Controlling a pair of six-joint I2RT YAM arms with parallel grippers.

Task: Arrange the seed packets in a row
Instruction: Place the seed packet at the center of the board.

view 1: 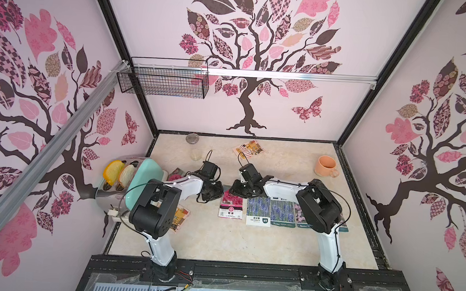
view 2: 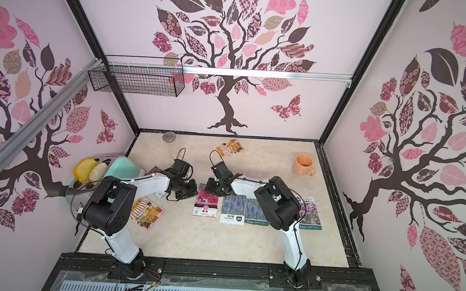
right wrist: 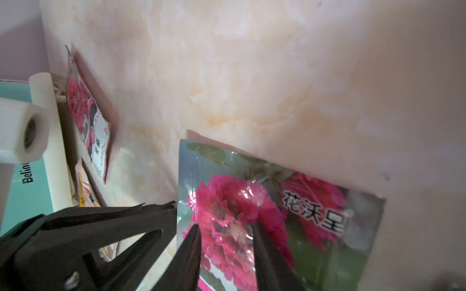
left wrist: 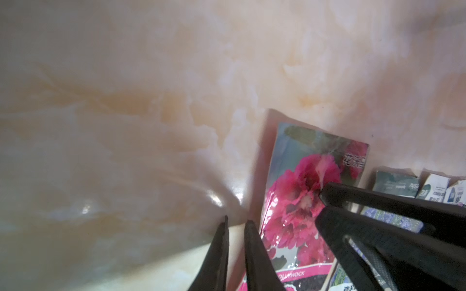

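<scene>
Your red-pink packet (view 1: 231,205), two lavender packets (view 1: 258,209) and pink-purple packet (view 2: 310,213) lie flat in a row, right of centre; orange packets (view 1: 249,149) lie apart.

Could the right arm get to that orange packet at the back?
Probably yes: the orange packet lies flat on bare table just beyond the right gripper, with nothing between them.
</scene>
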